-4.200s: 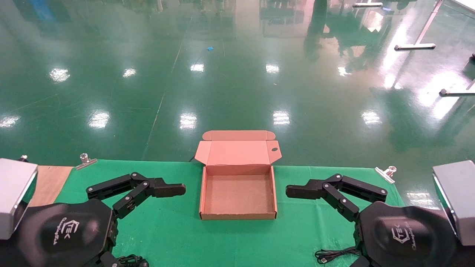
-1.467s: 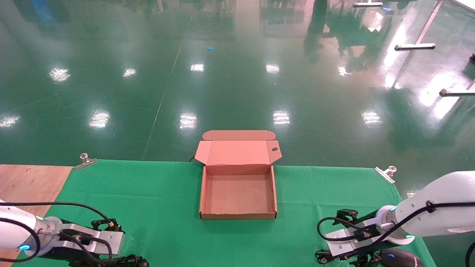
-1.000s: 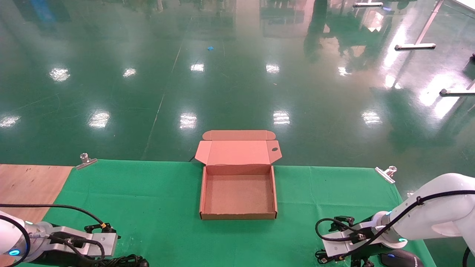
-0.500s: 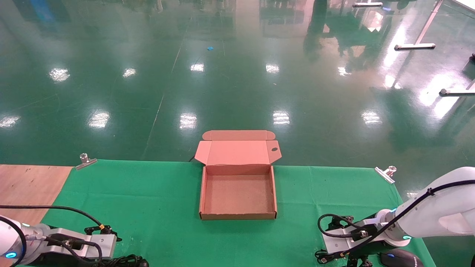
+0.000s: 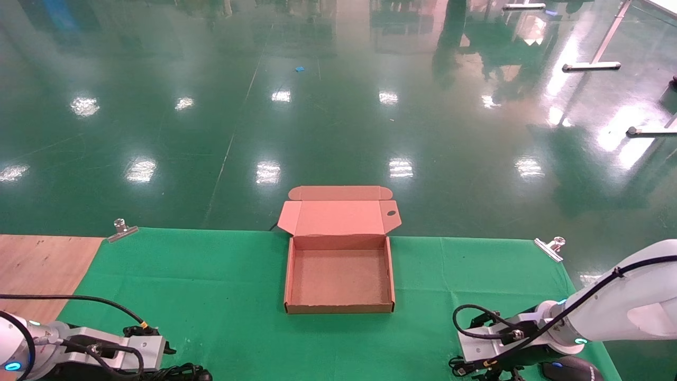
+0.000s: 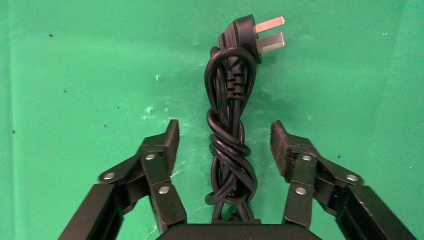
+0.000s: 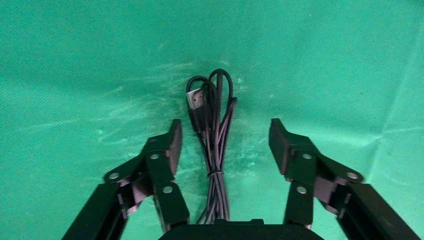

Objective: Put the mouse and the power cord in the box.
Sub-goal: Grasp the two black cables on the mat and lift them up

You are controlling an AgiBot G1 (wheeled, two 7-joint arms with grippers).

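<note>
The brown cardboard box (image 5: pixel 338 307) stands with its lid (image 5: pixel 338 218) folded back at the middle of the green cloth. The bundled power cord (image 6: pixel 230 125) lies on the cloth at the near left; its plug (image 6: pixel 255 37) is at the right end. My left gripper (image 6: pixel 224 135) is open, with one finger on either side of the bundle and not touching it. The black mouse (image 5: pixel 568 369) shows at the near right edge. Its thin tied cable (image 7: pixel 212 125) lies between the open fingers of my right gripper (image 7: pixel 225 135), untouched.
Metal clips (image 5: pixel 122 229) (image 5: pixel 550 246) pin the cloth's far corners. Bare wood tabletop (image 5: pixel 37 264) shows at the left. Green cloth (image 5: pixel 227 280) stretches between both arms and the box. The table's far edge runs just behind the box.
Both grippers, which earlier pointed at the box from either side, have swung down to the near edge. Over the last second both wrists sank a little lower over the cord and the cable.
</note>
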